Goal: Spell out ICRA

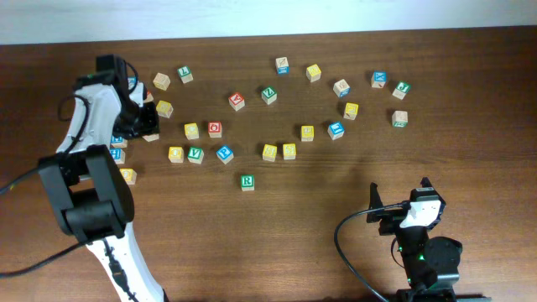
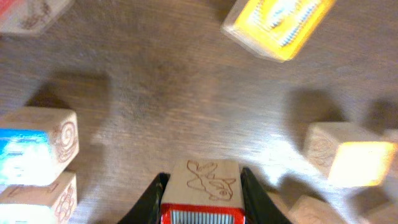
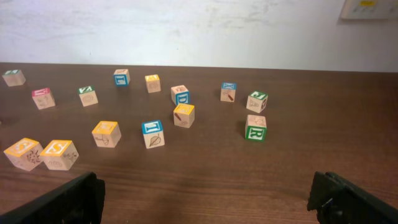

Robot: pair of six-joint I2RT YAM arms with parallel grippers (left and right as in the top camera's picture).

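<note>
**A:** What's on the left?

**B:** In the overhead view the left arm (image 1: 91, 105) reaches into the upper left of the frame, among the blocks (image 1: 192, 131) there. In its wrist view the left gripper (image 2: 202, 190) is clamped on a red block (image 2: 202, 177) at the bottom centre, one finger on each side. A fish is carved on the wooden face that shows. I can't read its letter.

**A:** Is it off the table (image 1: 319, 235)?

**B:** I can't tell.

**A:** And the middle?

**B:** Blocks lie scattered in a loose band across the upper half of the overhead frame, mostly apart from one another. The green R block (image 1: 247, 182) sits alone below that band, just left of centre. The other letters are too small to read for sure.

**A:** The right side?

**B:** The right gripper (image 3: 211, 208) is at the lower right of the overhead frame, well apart from every block. Its jaws are spread wide with nothing between them, the fingers at the two bottom corners of the wrist view. There another R block shows right of centre
</note>
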